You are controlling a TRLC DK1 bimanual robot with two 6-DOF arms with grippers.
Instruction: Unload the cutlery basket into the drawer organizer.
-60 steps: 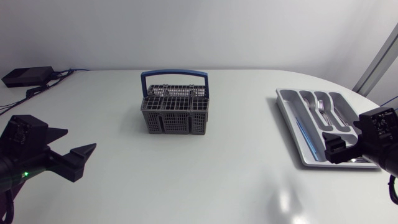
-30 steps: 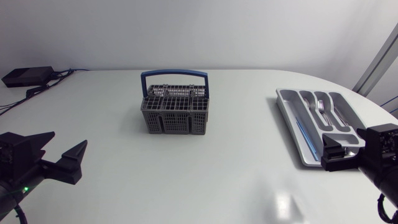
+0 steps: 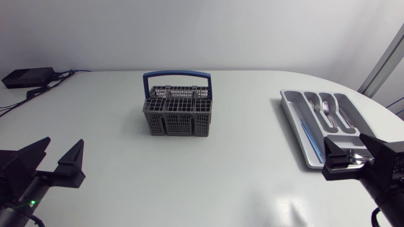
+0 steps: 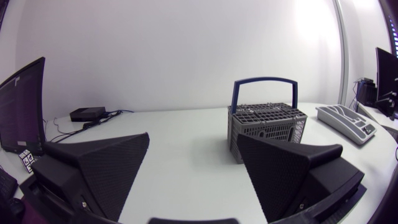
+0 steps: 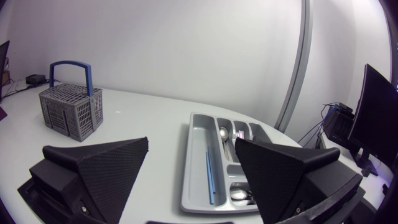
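Cutlery basket stands apart from drawer organizer; left pincer, right pincer gape.

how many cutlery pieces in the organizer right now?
At least 5 visible in the drawer organizer: a spoon and a fork in neighbouring slots, two thin blue sticks in the long slot, a second spoon in the cross slot by the right gripper. Stacked pieces may be hidden.

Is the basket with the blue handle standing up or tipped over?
Standing up. The cutlery basket sits flat on the table, its blue handle arching straight over the top.
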